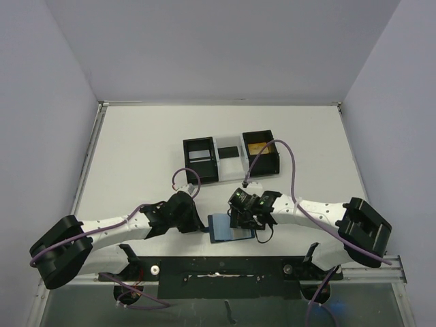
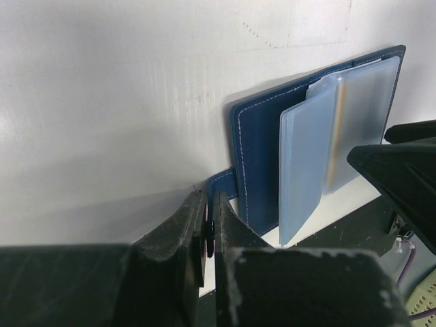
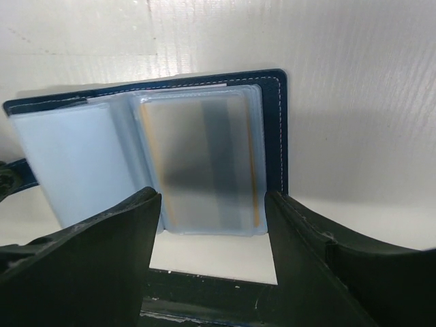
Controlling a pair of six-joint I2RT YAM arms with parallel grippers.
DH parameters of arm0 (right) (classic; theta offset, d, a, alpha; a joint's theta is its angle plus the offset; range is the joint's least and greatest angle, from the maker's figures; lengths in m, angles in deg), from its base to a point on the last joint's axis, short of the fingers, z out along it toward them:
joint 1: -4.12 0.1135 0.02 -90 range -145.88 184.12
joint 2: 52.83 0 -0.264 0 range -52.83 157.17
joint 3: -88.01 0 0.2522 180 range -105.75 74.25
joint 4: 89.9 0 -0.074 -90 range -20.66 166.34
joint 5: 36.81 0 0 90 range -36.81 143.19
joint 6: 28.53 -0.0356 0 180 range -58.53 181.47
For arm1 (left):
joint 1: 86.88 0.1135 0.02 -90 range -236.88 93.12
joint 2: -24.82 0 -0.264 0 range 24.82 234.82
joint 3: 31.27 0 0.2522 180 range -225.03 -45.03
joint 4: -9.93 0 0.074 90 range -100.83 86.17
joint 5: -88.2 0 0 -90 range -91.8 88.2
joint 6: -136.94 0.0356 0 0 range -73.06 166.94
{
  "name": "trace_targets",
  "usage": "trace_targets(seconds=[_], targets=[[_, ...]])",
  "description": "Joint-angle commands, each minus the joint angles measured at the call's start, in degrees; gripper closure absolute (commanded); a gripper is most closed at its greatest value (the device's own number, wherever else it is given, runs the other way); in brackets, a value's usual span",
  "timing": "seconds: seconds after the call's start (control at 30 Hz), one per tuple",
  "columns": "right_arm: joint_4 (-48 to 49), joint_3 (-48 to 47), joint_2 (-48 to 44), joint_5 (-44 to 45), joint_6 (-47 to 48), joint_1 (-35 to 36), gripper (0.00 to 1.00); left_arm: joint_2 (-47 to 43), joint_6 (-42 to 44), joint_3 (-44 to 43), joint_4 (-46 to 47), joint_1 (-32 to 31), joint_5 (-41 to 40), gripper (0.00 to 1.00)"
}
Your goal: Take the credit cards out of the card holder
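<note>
A small navy-blue bifold card holder point(image 1: 221, 230) lies open on the white desk point(image 1: 136, 150), close to its near edge and between the two arms. Its frosted clear plastic sleeves point(image 2: 303, 170) are fanned upward. The left gripper point(image 2: 211, 201) has its jaws pressed together on the holder's thin blue closing tab point(image 2: 222, 182). The right gripper point(image 3: 212, 204) holds its jaws spread, one on either side of the lower edge of a sleeve. Inside that sleeve a thin rectangular credit card point(image 3: 204, 163) with gold edges shows dimly. Two black open boxes point(image 1: 201, 160) stand farther back.
</note>
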Motion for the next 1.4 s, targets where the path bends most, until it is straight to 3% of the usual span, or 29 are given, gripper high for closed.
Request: trace_targets(seconds=[0.0, 0.2, 0.33, 0.47, 0.77, 0.87, 1.27, 1.37], targets=[[1.66, -2.21, 1.75, 0.74, 1.4, 0.17, 0.37, 0.11, 0.76, -2.01, 0.78, -0.22, -0.69, 1.0], [1.36, -3.34, 4.64, 0.72, 2.26, 0.68, 0.46, 0.45, 0.74, -2.25, 1.09, -0.22, -0.53, 1.0], [-2.92, -6.28, 6.0, 3.16, 1.74, 1.52, 0.55, 0.89, 0.65, -2.19, 1.46, -0.22, -0.36, 1.0], [-8.42, -9.6, 7.12, 6.76, 0.72, 2.5, 0.58, 1.02, 0.82, -2.16, 1.44, -0.26, -0.34, 1.0], [-12.48, -12.84, 7.45, 8.47, 0.58, 4.25, 0.57, 0.64, 0.74, -1.9, 1.51, -0.24, -0.5, 1.0], [-11.9, -13.01, 7.35, 7.88, 1.08, 4.33, 0.52, 0.64, 0.82, -1.81, 1.44, -0.28, -0.47, 1.0], [-8.15, -11.75, 6.71, 6.03, 2.14, 4.39, 0.55, 0.58, 0.83, -1.72, 1.43, -0.25, -0.3, 1.0], [-9.39, -12.22, 7.25, 6.51, 1.88, 4.37, 0.5, 0.62, 0.65, -1.55, 1.64, -0.31, -0.3, 1.0]])
